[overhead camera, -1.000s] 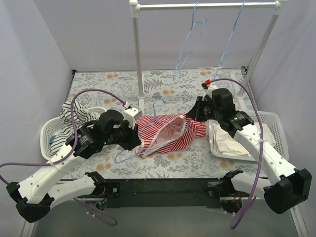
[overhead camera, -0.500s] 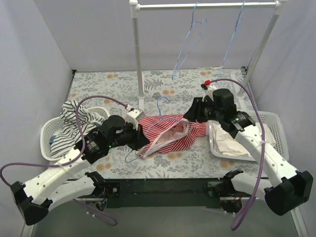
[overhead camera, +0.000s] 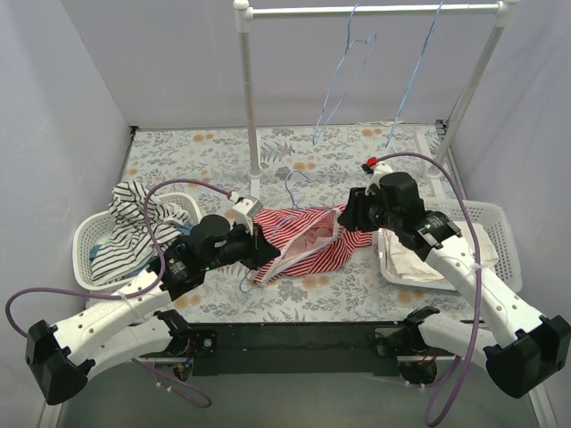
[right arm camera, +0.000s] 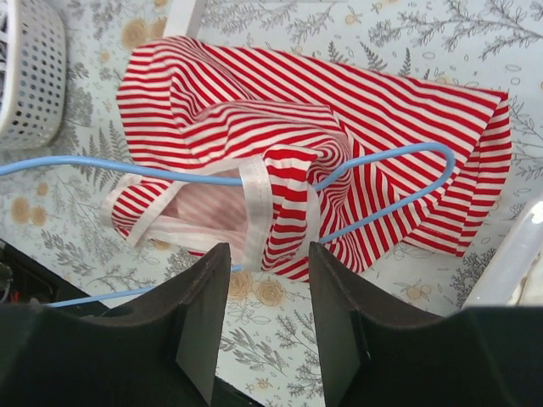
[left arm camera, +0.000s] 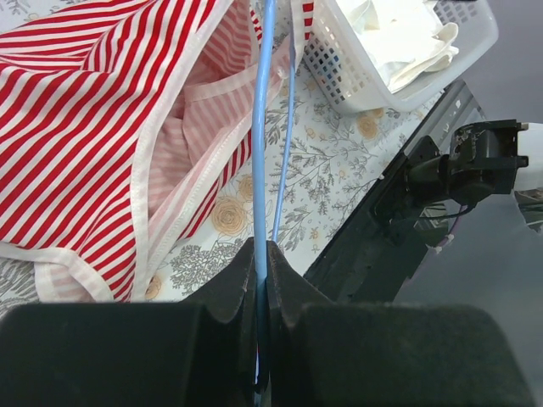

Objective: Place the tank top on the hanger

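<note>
The tank top point(overhead camera: 312, 245) is lying crumpled in the middle of the bench point(overhead camera: 178, 152), between the two arms, with one pale-trimmed opening gaping toward the near side. The hanger point(left arm camera: 264, 127) is lying with it. Its hook is pointing toward the far side, and one long wire side is running out to the left past the garment's edge.

The left pincer point(left arm camera: 261, 259) is reaching in from the left with its jaws pressed together on that blue wire, pinching it just beside the tank top's near-left edge. The right pincer point(right arm camera: 265, 263) is hovering at the garment's right end with its jaws spread and nothing between them. From the right wrist, a bent end of the wire is resting on top of the striped cloth. The wire is probably passing under a trim band, though the folds are hiding how far it is going inside.

A white basket point(overhead camera: 85, 241) at the left is holding a black-and-white striped garment point(overhead camera: 129, 223). Another basket point(overhead camera: 500, 223) at the right is holding a cream cloth point(overhead camera: 419, 259). At the far side, two more blue hangers point(overhead camera: 343, 67) are hanging from a white rail point(overhead camera: 375, 9).
</note>
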`<action>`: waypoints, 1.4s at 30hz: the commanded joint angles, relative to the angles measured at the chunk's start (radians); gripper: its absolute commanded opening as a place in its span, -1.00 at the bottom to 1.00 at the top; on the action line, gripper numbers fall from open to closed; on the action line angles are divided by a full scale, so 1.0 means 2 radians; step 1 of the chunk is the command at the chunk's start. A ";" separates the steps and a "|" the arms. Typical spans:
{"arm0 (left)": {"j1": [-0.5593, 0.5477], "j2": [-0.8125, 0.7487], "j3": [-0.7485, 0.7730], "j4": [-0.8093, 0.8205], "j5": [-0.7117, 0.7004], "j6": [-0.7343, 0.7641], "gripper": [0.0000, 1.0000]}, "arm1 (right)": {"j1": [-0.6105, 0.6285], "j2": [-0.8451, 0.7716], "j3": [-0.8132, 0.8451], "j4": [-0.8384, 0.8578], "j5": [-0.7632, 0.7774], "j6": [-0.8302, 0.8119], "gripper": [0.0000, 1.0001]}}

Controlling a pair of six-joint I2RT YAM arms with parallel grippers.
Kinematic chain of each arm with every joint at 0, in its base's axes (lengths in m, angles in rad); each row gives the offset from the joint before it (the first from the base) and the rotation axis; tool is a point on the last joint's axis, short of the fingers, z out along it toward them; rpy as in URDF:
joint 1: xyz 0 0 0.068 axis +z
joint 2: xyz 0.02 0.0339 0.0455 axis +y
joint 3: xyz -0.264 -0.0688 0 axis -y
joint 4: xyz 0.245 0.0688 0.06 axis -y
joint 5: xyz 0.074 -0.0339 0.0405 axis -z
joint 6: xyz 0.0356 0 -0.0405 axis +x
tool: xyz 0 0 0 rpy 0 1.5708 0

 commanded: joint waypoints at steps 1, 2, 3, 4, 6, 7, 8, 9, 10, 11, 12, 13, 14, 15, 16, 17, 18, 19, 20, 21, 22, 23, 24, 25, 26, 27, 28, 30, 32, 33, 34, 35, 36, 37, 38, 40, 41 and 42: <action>-0.011 0.011 -0.007 0.056 0.017 -0.002 -1.00 | 0.018 0.014 -0.011 0.009 0.039 -0.013 0.00; -0.013 0.015 -0.008 0.061 0.015 -0.002 -1.00 | 0.020 0.021 -0.013 0.011 0.036 -0.013 -0.02; -0.014 0.016 -0.011 0.065 0.015 -0.002 -1.00 | 0.021 0.023 -0.015 0.013 0.033 -0.013 -0.05; -0.015 0.016 -0.014 0.068 0.015 -0.002 -1.00 | 0.027 0.026 -0.020 0.022 0.030 -0.010 -0.18; -0.017 0.019 -0.015 0.075 0.015 -0.002 -1.00 | 0.033 0.031 -0.022 0.026 0.033 -0.007 -0.31; -0.017 0.020 -0.016 0.077 0.014 -0.002 -1.00 | 0.041 0.034 -0.021 0.027 0.036 -0.005 -0.41; -0.019 0.021 -0.017 0.079 0.013 -0.002 -1.00 | 0.044 0.039 -0.019 0.027 0.040 -0.003 -0.47; -0.019 0.023 -0.017 0.080 0.012 -0.002 -1.00 | 0.046 0.041 -0.017 0.027 0.053 -0.002 -0.52; -0.019 0.023 -0.018 0.082 0.012 -0.002 -1.00 | 0.053 0.042 -0.013 0.026 0.060 -0.001 -0.62; -0.021 0.023 -0.018 0.082 0.008 -0.001 -1.00 | 0.055 0.043 -0.010 0.023 0.073 0.000 -0.66; -0.021 0.023 -0.018 0.082 0.007 -0.002 -1.00 | 0.057 0.043 -0.008 0.019 0.080 0.000 -0.70; -0.021 0.023 -0.018 0.082 0.004 -0.002 -1.00 | 0.064 0.044 -0.004 0.013 0.089 0.000 -0.82; -0.022 0.021 -0.021 0.082 0.001 -0.002 -1.00 | 0.066 0.044 0.000 0.007 0.102 0.000 -0.88; -0.023 0.020 -0.021 0.082 0.000 -0.001 -1.00 | 0.068 0.043 0.001 0.005 0.106 0.000 -0.91; -0.023 0.020 -0.022 0.083 0.001 -0.002 -1.00 | 0.072 0.039 0.002 0.005 0.107 0.000 -0.97; -0.023 0.022 -0.025 0.088 0.001 -0.002 -1.00 | 0.076 0.037 0.006 0.005 0.105 0.000 -0.97; -0.023 0.023 -0.026 0.090 0.004 -0.002 -1.00 | 0.080 0.035 0.009 0.003 0.105 0.003 -0.97; -0.024 0.029 -0.027 0.092 0.005 -0.004 -1.00 | 0.090 0.033 0.016 -0.002 0.104 0.005 -0.97; -0.024 0.031 -0.027 0.095 0.005 -0.003 -1.00 | 0.095 0.033 0.030 -0.006 0.109 0.006 -0.97; -0.025 0.034 -0.028 0.096 0.005 -0.003 -1.00 | 0.101 0.032 0.039 -0.015 0.112 0.009 -0.97; -0.027 0.037 -0.028 0.098 0.005 -0.002 -1.00 | 0.113 0.029 0.046 -0.019 0.118 0.010 -0.97; -0.028 0.043 -0.028 0.103 0.005 -0.002 -1.00 | 0.120 0.027 0.052 -0.022 0.127 0.011 -0.97; -0.029 0.046 -0.029 0.105 0.003 -0.002 -1.00 | 0.125 0.025 0.061 -0.023 0.130 0.012 -0.97; -0.030 0.049 -0.029 0.108 0.004 -0.001 -1.00 | 0.130 0.020 0.063 -0.025 0.132 0.013 -0.97; -0.031 0.054 -0.030 0.116 0.005 -0.002 -1.00 | 0.131 0.018 0.065 -0.025 0.135 0.013 -0.97; -0.033 0.056 -0.030 0.121 0.005 -0.002 -1.00 | 0.132 0.017 0.062 -0.026 0.139 0.013 -0.97; -0.034 0.059 -0.031 0.128 0.007 -0.002 -1.00 | 0.132 0.016 0.058 -0.026 0.145 0.009 -0.95; -0.037 0.069 -0.031 0.134 0.009 0.001 -1.00 | 0.132 0.017 0.049 -0.030 0.165 0.006 -0.78; -0.043 0.074 -0.032 0.134 0.009 0.006 -1.00 | 0.130 0.013 0.038 -0.039 0.183 0.002 -0.34; -0.046 0.074 -0.033 0.134 0.008 0.008 -1.00 | 0.127 0.008 0.033 -0.039 0.184 0.000 -0.19; -0.050 0.074 -0.038 0.134 0.008 0.009 -1.00 | 0.127 -0.003 0.026 -0.039 0.177 -0.003 0.02; -0.050 0.073 -0.041 0.147 0.011 0.012 -1.00 | 0.126 -0.011 0.024 -0.033 0.171 -0.017 0.10; -0.053 0.070 -0.045 0.151 0.011 0.013 -1.00 | 0.126 -0.019 0.023 -0.025 0.162 -0.023 0.15; -0.056 0.068 -0.050 0.158 0.011 0.014 -1.00 | 0.126 -0.036 0.020 -0.018 0.140 -0.030 0.25; -0.058 0.066 -0.057 0.162 0.008 0.015 -1.00 | 0.126 -0.045 0.019 0.001 0.126 -0.043 0.27; -0.063 0.066 -0.063 0.165 0.005 0.021 -1.00 | 0.126 -0.071 0.014 0.023 0.072 -0.059 0.29; -0.065 0.067 -0.065 0.164 0.000 0.025 -1.00 | 0.126 -0.078 0.010 0.034 0.056 -0.065 0.31; -0.068 0.069 -0.067 0.164 -0.010 0.031 -1.00 | 0.126 -0.085 0.007 0.052 0.046 -0.072 0.32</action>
